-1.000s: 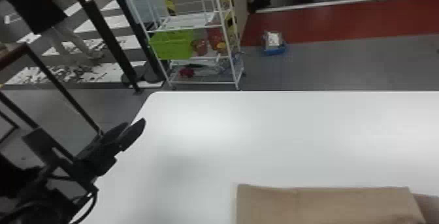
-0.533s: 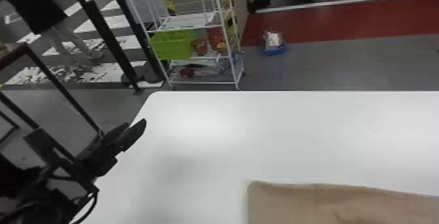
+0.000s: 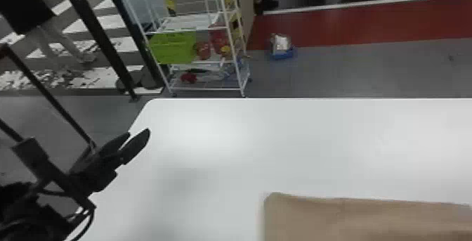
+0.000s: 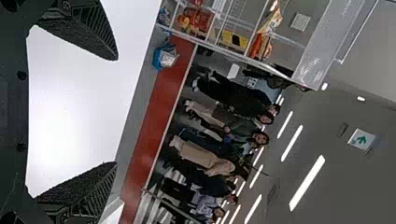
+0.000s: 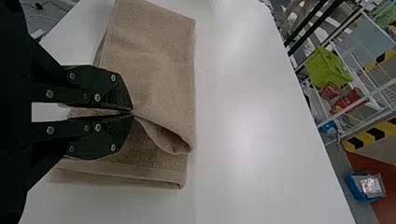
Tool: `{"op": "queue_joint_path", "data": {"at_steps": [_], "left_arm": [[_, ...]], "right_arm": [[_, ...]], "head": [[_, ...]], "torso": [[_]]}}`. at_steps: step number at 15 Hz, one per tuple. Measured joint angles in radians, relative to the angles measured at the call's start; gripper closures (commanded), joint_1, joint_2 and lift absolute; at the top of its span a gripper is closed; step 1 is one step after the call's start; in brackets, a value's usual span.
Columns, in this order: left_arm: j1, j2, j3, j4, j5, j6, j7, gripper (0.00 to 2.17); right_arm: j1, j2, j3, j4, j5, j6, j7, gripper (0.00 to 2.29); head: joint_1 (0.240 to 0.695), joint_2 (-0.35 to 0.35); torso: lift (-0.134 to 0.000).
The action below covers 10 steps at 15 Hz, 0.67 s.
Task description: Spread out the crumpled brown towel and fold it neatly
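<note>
Brown towel (image 5: 161, 70): near, from mid-table to the right on the white tabletop (image 3: 316, 145), partly folded; I judge it light, soft and limp, in no danger of breaking, but quick to sag or ruck up.
Left tool (image 4: 116, 111): spread and with nothing between its fingers; I have it raised by the left edge, well apart from the cloth.
Right tool (image 5: 132, 111): pressed together on a pinch of the towel's upper layer.
Loose flap (image 5: 172, 140): bulges beside my pinch above the lower layers; a hold deeper in the hem should keep it flatter, whereas one small pinch may let the corner droop.
Layered edges (image 5: 140, 173): at the right end; I would take both corners here, all layers together, to turn a square fold.
Green basket (image 3: 172, 47): far left, on the white rack (image 3: 196, 24); its contents I cannot tell.
Blue tray (image 3: 282, 54): far, on the floor right of the rack, holding a silvery packet (image 3: 281, 42).
</note>
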Motion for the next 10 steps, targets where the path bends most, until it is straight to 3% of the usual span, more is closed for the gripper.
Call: {"op": "queue_joint_path", "data": {"at_steps": [3, 8, 10], "left_arm": [[0.000, 0.000, -0.001, 0.000, -0.004, -0.001, 0.000, 0.09], [0.000, 0.002, 0.008, 0.004, -0.006, -0.001, 0.000, 0.09], [0.000, -0.001, 0.009, 0.008, -0.005, -0.004, 0.000, 0.09]], "right_arm": [[0.003, -0.019, -0.024, -0.005, -0.009, 0.000, 0.014, 1.03], [0.044, -0.016, -0.136, -0.023, -0.083, 0.000, 0.044, 1.03], [0.067, -0.018, -0.130, -0.016, -0.053, 0.000, 0.047, 1.03]], "head": [[0.695, 0.241], [0.695, 0.234], [0.695, 0.227]], "torso": [[-0.122], [-0.122], [-0.122]]}}
